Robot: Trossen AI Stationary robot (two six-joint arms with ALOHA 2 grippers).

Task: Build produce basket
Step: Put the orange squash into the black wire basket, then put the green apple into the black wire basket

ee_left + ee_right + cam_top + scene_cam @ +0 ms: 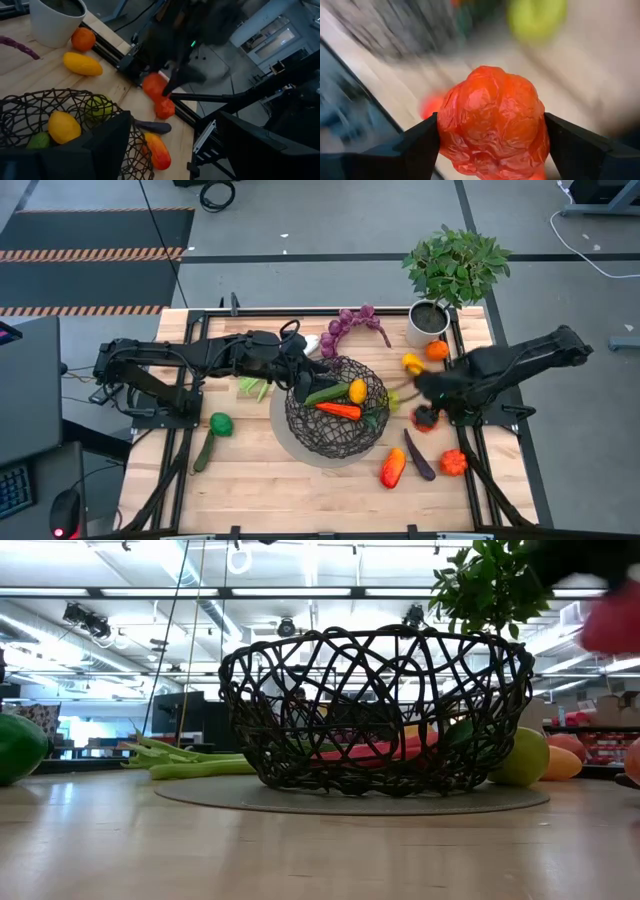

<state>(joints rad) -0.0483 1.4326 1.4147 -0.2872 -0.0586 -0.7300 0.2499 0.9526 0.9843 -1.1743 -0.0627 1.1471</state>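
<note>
The round dark woven-wire basket on its pale base holds a green cucumber, a yellow lemon and an orange carrot. Just right of the basket, the right gripper clamps a wrinkled, lumpy red pepper between its fingers. The left gripper, fingers spread wide and empty, hangs over the basket's left rim, with the green-white leek lying just left of the basket.

The high view is looking straight down on the whole desk. The low view is sitting at desk level, close to the basket. The left wrist view is looking forward and the right wrist view mostly down, sharing the red pepper.
</note>
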